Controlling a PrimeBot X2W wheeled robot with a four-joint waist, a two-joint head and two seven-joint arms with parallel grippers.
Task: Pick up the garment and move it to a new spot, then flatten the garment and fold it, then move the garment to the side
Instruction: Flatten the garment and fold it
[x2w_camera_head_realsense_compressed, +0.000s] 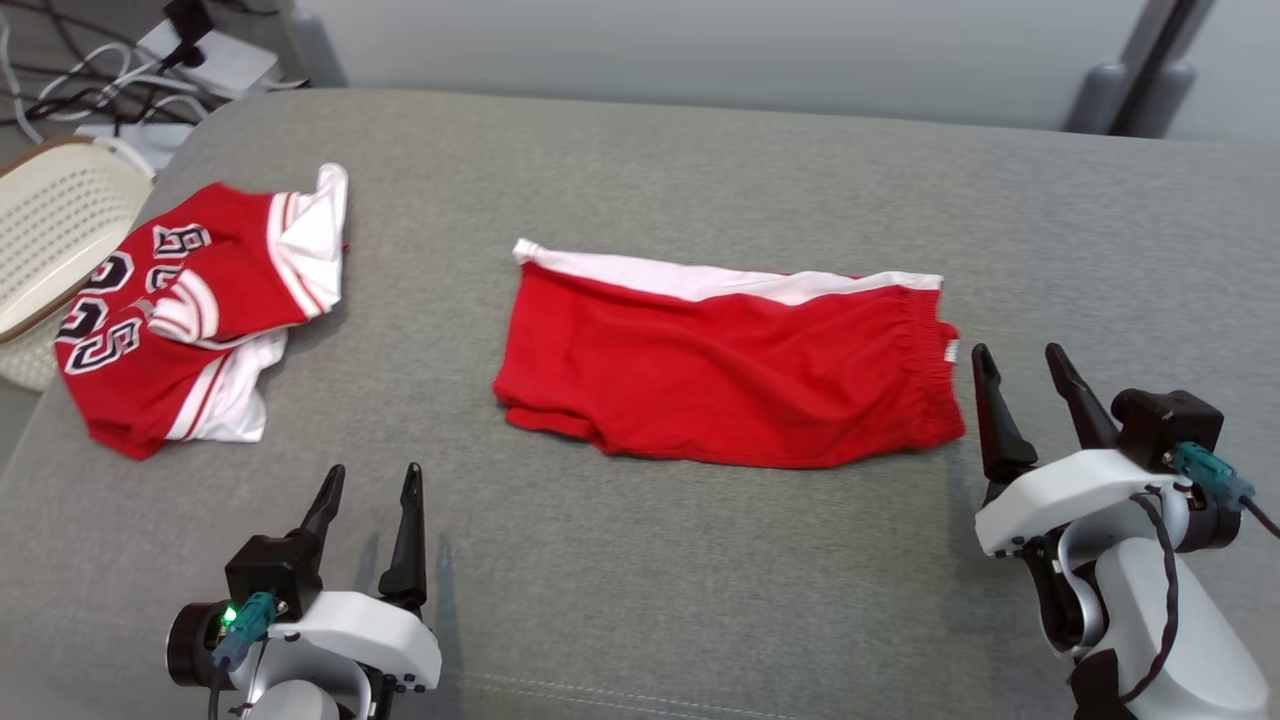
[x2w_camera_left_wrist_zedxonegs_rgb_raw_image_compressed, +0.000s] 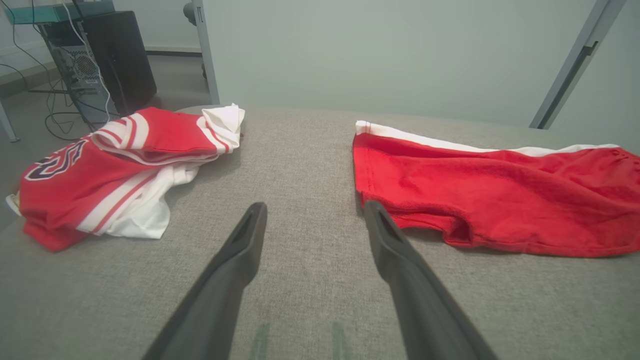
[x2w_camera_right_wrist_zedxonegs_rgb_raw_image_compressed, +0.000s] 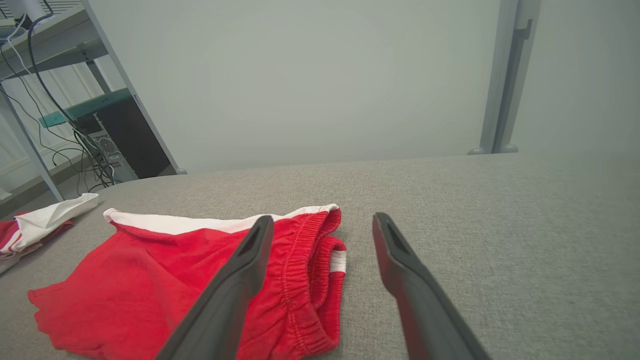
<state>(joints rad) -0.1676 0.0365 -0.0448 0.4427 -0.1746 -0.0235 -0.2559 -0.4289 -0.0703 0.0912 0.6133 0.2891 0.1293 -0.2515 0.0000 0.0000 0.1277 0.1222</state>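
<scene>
The head view looks forward and down from high above the grey tabletop (x2w_camera_head_realsense_compressed: 700, 160), with the red shorts (x2w_camera_head_realsense_compressed: 730, 370) at centre and the jersey (x2w_camera_head_realsense_compressed: 170, 340) at left. The left wrist view sits low and close to the surface, facing the far wall along the left fingers (x2w_camera_left_wrist_zedxonegs_rgb_raw_image_compressed: 235, 270). The right wrist view, equally low, faces the same wall past the right fingers (x2w_camera_right_wrist_zedxonegs_rgb_raw_image_compressed: 235, 285), nearest the shorts' waistband. All three views share the shorts.

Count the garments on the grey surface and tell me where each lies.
2. The red shorts lie flat near the middle, beside the right gripper. The red and white jersey lies crumpled at the left edge. None looks hidden.
</scene>
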